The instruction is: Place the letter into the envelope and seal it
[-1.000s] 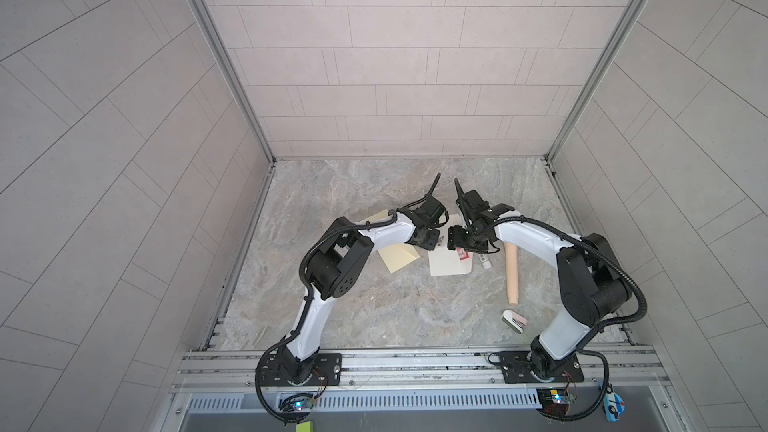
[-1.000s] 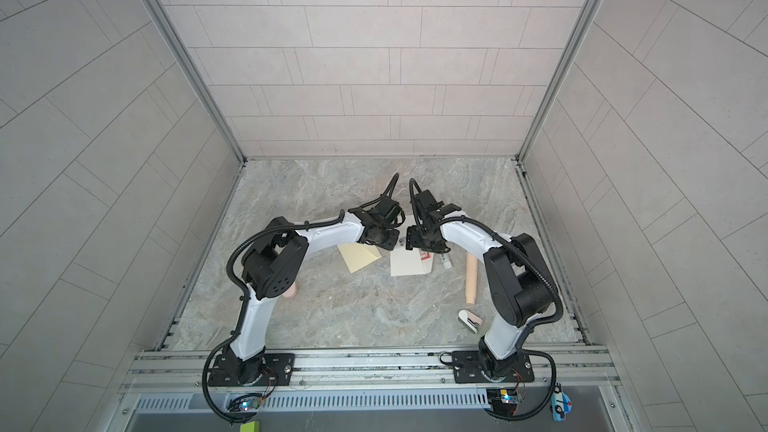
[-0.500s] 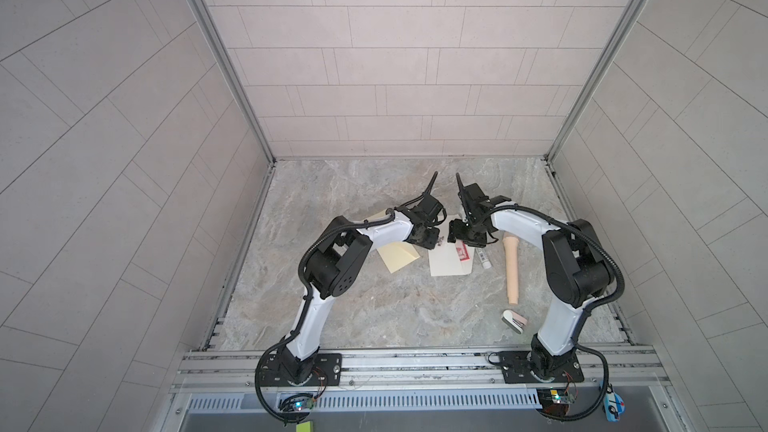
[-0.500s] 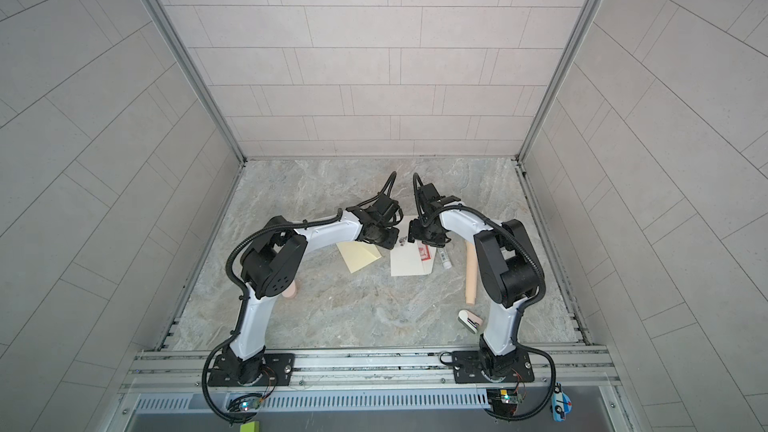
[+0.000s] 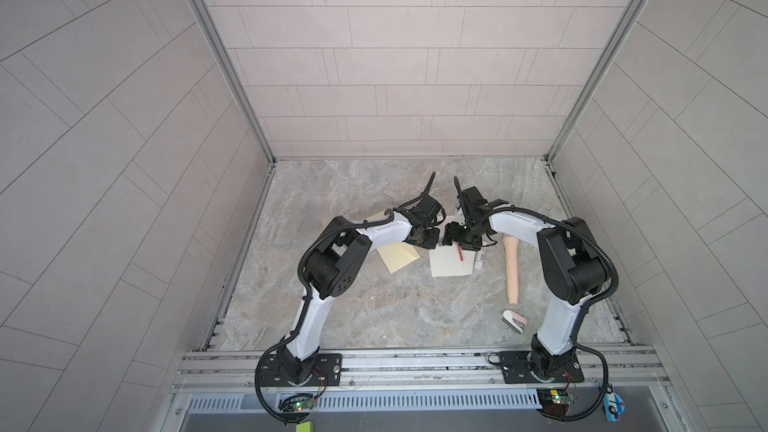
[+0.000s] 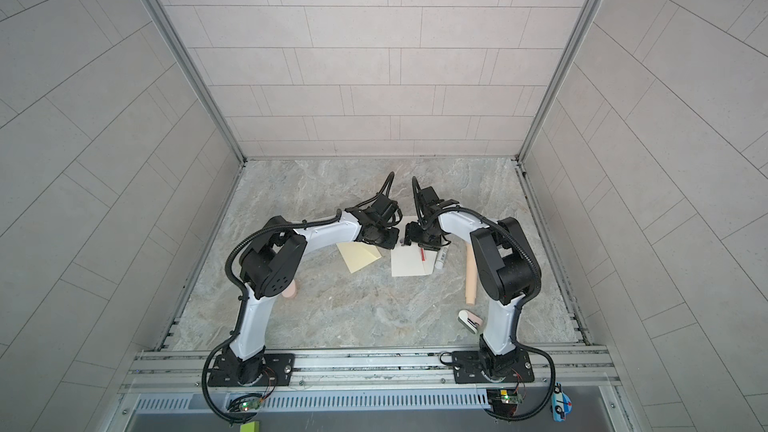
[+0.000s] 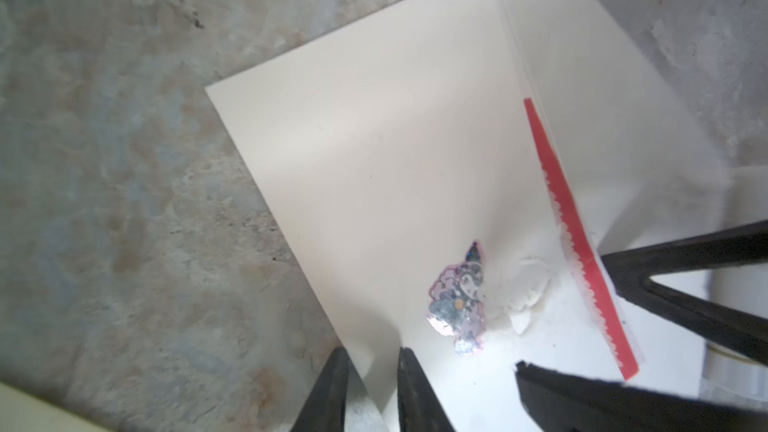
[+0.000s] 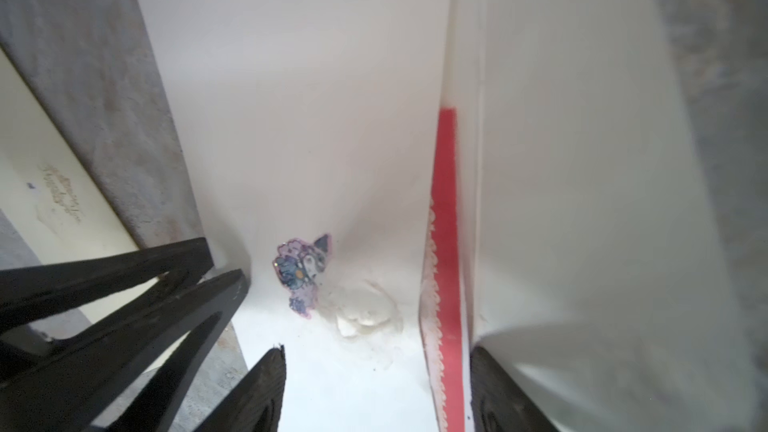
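The cream envelope (image 5: 451, 261) lies flat at mid-table, also seen in the other top view (image 6: 409, 261). It has a small purple sticker mark (image 7: 459, 305) and a red strip (image 8: 446, 209) along the flap fold. The flap (image 8: 582, 160) stands raised. My left gripper (image 7: 370, 388) is open only narrowly, with the envelope's edge between its fingers (image 7: 415, 392). My right gripper (image 8: 380, 388) is open wide over the envelope, with the red strip between its fingers (image 8: 266, 388). Both grippers (image 5: 430, 241) (image 5: 452, 238) are about midway along the envelope's length. The letter does not show as a separate sheet.
A pale yellow paper (image 5: 397, 257) lies left of the envelope under the left arm. A white tube (image 5: 478, 259), a long wooden stick (image 5: 511, 270) and a small white-and-pink item (image 5: 514, 321) lie to the right. A peach cylinder (image 6: 289, 292) sits by the left arm.
The left jaws have narrowed around the envelope's edge. The right arm has drawn its elbow back and up, while its gripper has stayed over the envelope's middle.
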